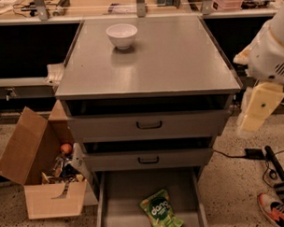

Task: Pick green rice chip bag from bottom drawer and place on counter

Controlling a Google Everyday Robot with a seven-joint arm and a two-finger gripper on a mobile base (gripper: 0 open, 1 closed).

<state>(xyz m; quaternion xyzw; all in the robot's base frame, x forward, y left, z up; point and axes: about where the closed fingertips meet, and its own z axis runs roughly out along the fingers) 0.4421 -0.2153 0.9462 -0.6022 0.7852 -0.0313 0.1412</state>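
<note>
The green rice chip bag (pixel 160 212) lies flat on the floor of the open bottom drawer (pixel 126 195), right of its middle and near the front. The counter (pixel 168 58) is the grey cabinet top above it. My gripper (pixel 256 109) hangs at the right edge of the view, beside the cabinet's right side at about the top drawer's height. It is well above and to the right of the bag and holds nothing that I can see.
A white bowl (pixel 122 35) stands on the counter at the back left. The two upper drawers are slightly open. An open cardboard box (pixel 26 152) of clutter sits on the floor to the left. A shoe (pixel 276 211) and cables lie to the right.
</note>
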